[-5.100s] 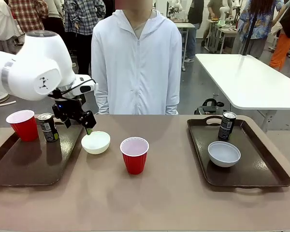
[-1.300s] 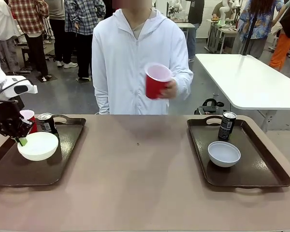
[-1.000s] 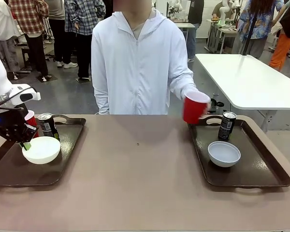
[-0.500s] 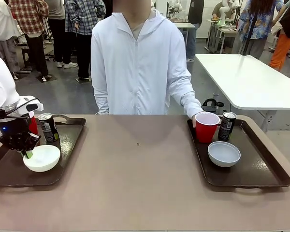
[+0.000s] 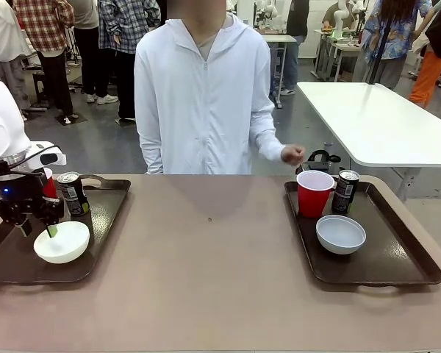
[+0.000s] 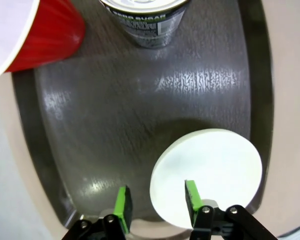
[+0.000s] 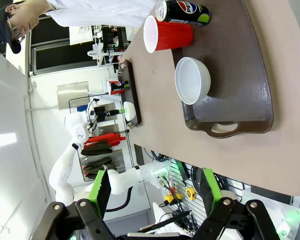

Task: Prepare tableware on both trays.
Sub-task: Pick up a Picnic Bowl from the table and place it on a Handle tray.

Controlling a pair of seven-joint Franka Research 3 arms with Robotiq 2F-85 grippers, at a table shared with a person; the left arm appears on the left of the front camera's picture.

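The left gripper (image 5: pixel 37 228) hung over the left tray (image 5: pixel 95 243), its green-padded fingers (image 6: pixel 123 202) spread apart and holding nothing. Just beneath it sat the white bowl (image 5: pixel 61 242), resting on the tray floor; seen from the wrist, one pad stood over the bowl's rim and the other over bare tray beside it, though I could not tell whether either pad touched the rim. Beyond the gripper, towards the person's side, stood a dark can (image 5: pixel 73 193), upright, and next to that a red cup (image 5: pixel 48 185) half hidden behind the arm. In the wrist view the same can (image 6: pixel 144 22) and cup (image 6: pixel 35 35) showed at the far end of the tray (image 6: pixel 80 120), well apart from the bowl (image 6: pixel 210 172).

The right gripper (image 7: pixel 154 192) hovered high and off to the side, fingers spread wide with nothing between them. Far below and ahead of it lay the right tray (image 7: pixel 250 75), carrying the pale grey bowl (image 7: pixel 192 80), with a red cup (image 7: pixel 167 34) and a can (image 7: pixel 182 11) at the far end. From the front, that cup (image 5: pixel 314 193) stood upright just beside the can (image 5: pixel 345 192), with the bowl (image 5: pixel 340 234) nearer the robot on the tray (image 5: pixel 397 257).

The person's hand (image 5: pixel 292 154) was loosely curled above the table edge, clear of the cup.
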